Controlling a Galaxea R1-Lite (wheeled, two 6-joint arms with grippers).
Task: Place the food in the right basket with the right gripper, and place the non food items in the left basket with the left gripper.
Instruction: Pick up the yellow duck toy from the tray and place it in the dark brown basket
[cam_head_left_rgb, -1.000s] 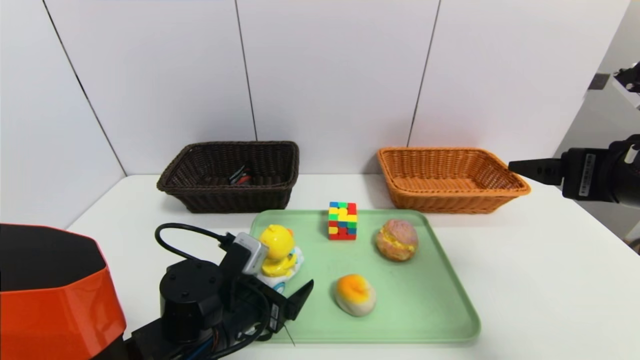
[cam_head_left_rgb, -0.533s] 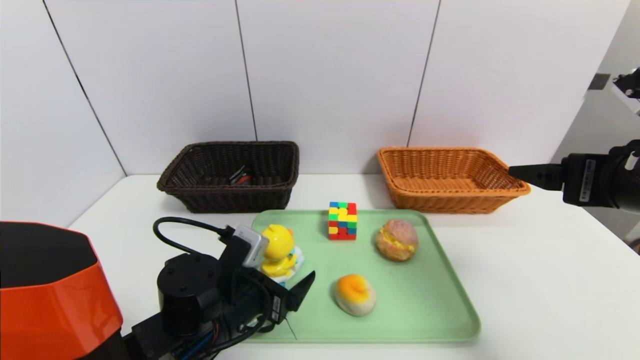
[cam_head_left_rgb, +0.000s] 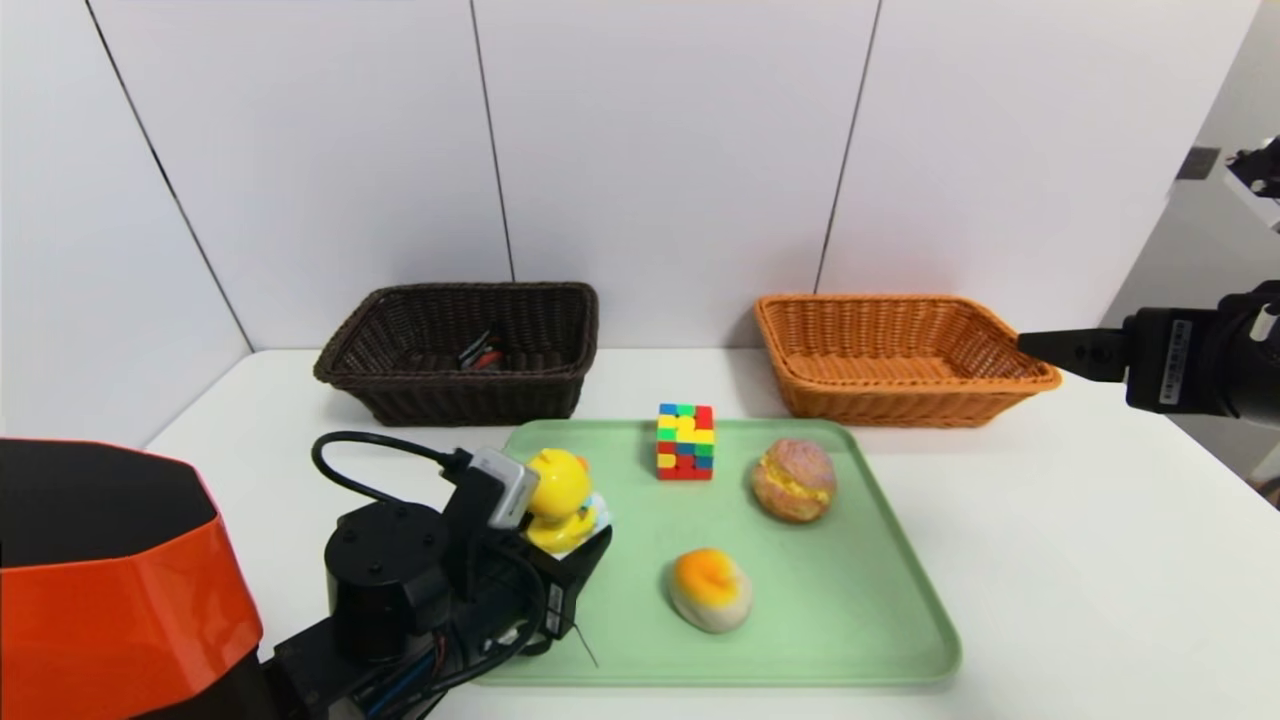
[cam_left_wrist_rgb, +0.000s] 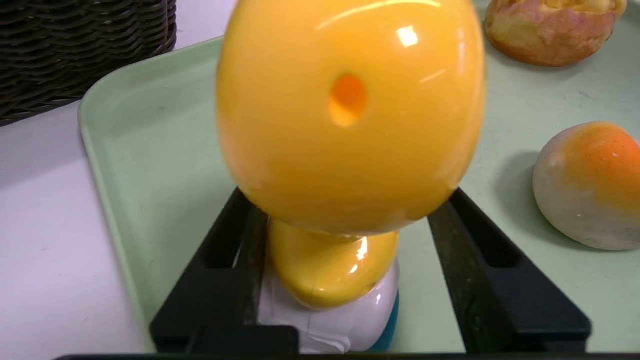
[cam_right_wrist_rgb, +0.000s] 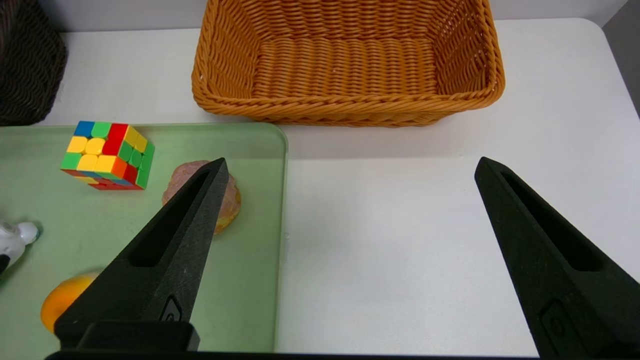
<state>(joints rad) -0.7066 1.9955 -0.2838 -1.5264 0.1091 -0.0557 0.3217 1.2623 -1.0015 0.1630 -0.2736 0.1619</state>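
Duck toy (cam_head_left_rgb: 558, 500) on its white-and-blue car stands upright at the left side of the green tray (cam_head_left_rgb: 860, 640), long axis vertical, yellow head on top, and the back of that head fills the left wrist view, so it faces away from the arm. Left claw (cam_head_left_rgb: 580, 560) is around its base: one black finger (cam_left_wrist_rgb: 220, 280) lies against the white car body, the other sits just beside it with a thin sliver of tray showing between, so a firm pinch I cannot call. The wheels are hidden behind the claw, so whether the toy is off the tray I cannot tell.

Just beyond on the tray sits the multicoloured cube (cam_head_left_rgb: 685, 441), square to the tray edge. Beside it is the pink-topped bun (cam_head_left_rgb: 794, 480), and nearer the front the pale bun with the orange centre (cam_head_left_rgb: 710, 588).

Behind the tray, on the white tabletop (cam_head_left_rgb: 1080, 540), the dark basket (cam_head_left_rgb: 462, 352) sits at the left with a small dark item (cam_head_left_rgb: 480, 353) inside. The orange basket (cam_head_left_rgb: 900, 355) is at the right. Right claw (cam_right_wrist_rgb: 350, 250) hangs above the tabletop beside that basket, fingers spread wide, holding nothing.
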